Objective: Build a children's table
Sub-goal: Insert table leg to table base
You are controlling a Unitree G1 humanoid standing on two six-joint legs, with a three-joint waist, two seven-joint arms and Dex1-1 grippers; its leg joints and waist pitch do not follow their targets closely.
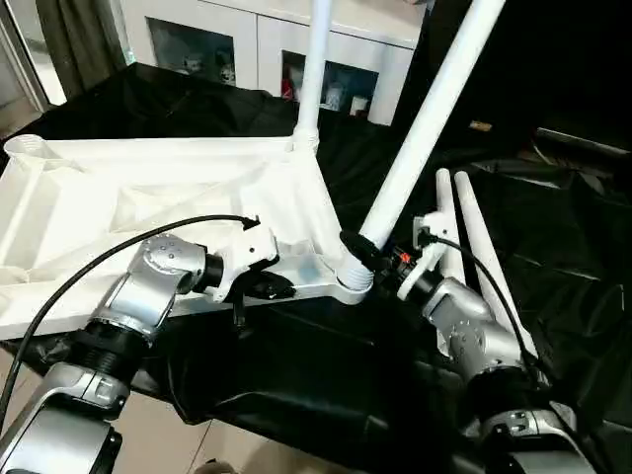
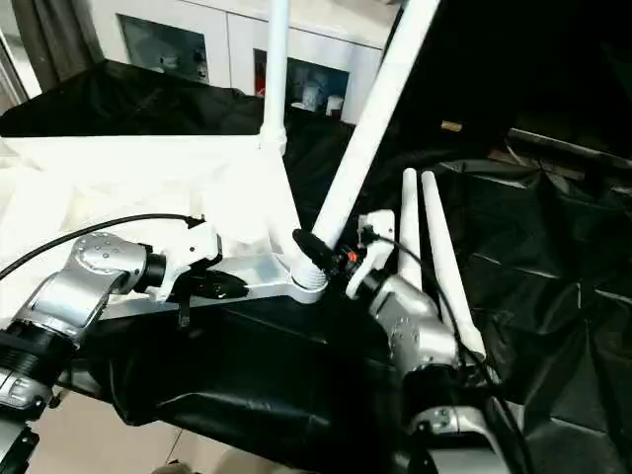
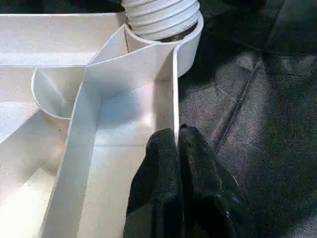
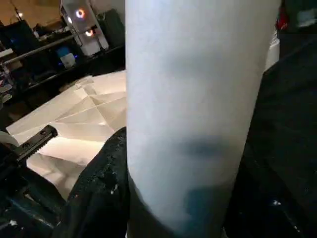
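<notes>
The white table top (image 1: 148, 197) lies upside down on the desk (image 1: 296, 365), which is covered with black cloth, and its ribbed underside faces up. I take this top as the landmark for all places. At its far corner one tube leg (image 1: 314, 69) stands upright in the round socket. At its near corner, on the side of the right arm, a second leg (image 1: 425, 128) sits with its ribbed end in the corner socket (image 1: 354, 281) and leans away from the top, toward the upper right. The right gripper (image 1: 367, 253) holds this leaning leg just above the socket; its black fingers are closed around the tube, and in the right wrist view the tube (image 4: 198, 109) stands directly in front of the camera. The left gripper (image 1: 269, 287) is at the near edge of the top, just beside the same socket. In the left wrist view its two black fingers (image 3: 163, 168) pinch the thin outer wall (image 3: 174, 94) of the top, one finger on each side, with only the wall between them. Two more legs (image 1: 472, 237) lie side by side on the black cloth beyond that corner, near the right arm. Behind the top stands a white cabinet (image 1: 267, 44) with glass doors.
</notes>
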